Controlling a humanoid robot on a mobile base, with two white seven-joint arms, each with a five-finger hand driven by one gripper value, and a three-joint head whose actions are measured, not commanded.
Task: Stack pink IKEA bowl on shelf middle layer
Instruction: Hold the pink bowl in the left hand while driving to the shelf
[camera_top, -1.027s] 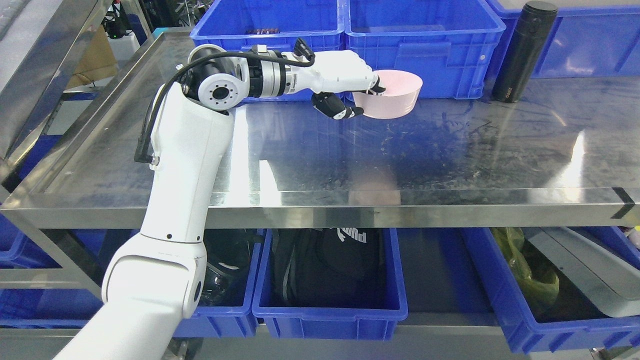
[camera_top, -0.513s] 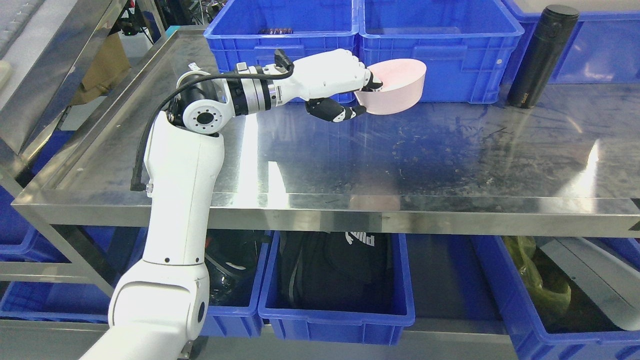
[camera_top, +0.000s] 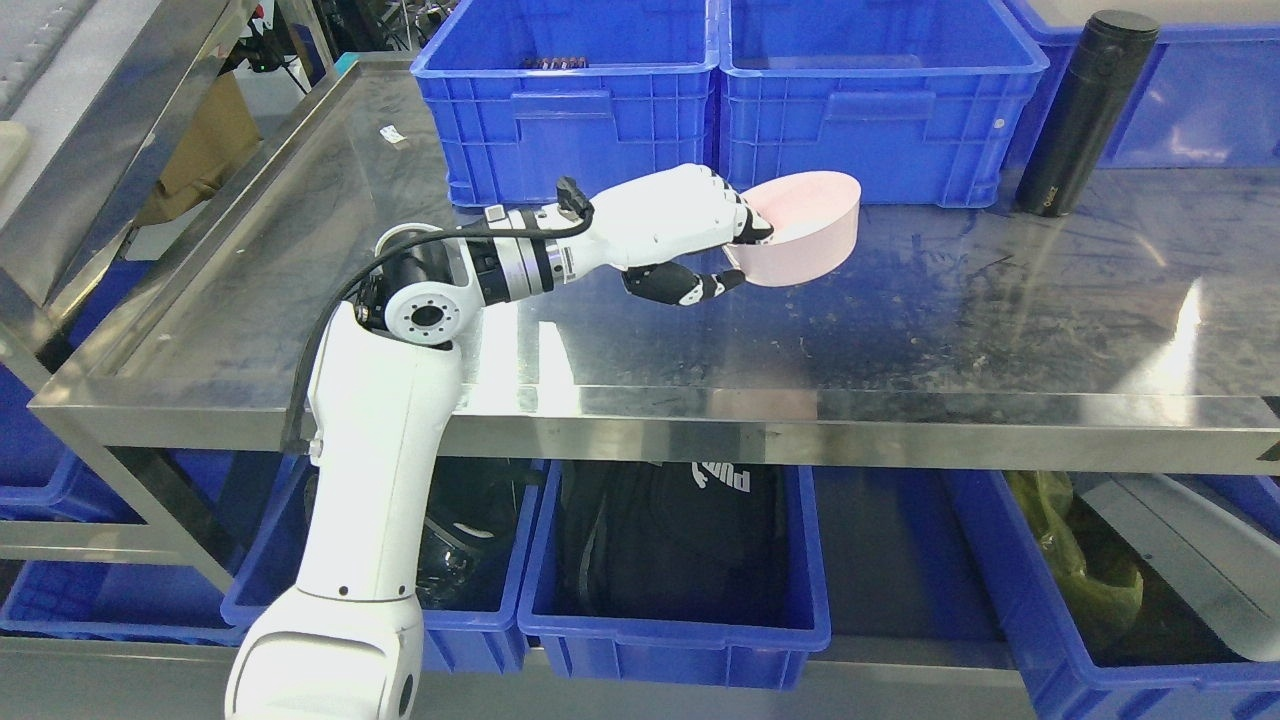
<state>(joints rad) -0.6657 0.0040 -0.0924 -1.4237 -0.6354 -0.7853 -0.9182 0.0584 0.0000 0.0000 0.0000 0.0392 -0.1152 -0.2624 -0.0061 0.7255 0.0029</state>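
Note:
The pink bowl (camera_top: 808, 233) hangs tilted above the steel shelf surface (camera_top: 900, 320), its open side turned up and away from me. My left hand (camera_top: 728, 250) is shut on the bowl's near rim, fingers over the edge and the thumb under the wall. The white left arm comes up from the lower left and bends at the elbow over the shelf's front left part. The right arm does not show.
Two blue crates (camera_top: 575, 95) (camera_top: 880, 95) stand along the back of the shelf just behind the bowl. A black flask (camera_top: 1085, 110) stands upright at the back right. Below the shelf are more blue bins (camera_top: 680, 610) holding dark bags. A steel upright slants at far left.
The left hand has drawn the bowl back toward me and lower, away from the crates, tilting it further. Between the first two frames the camera itself shifted.

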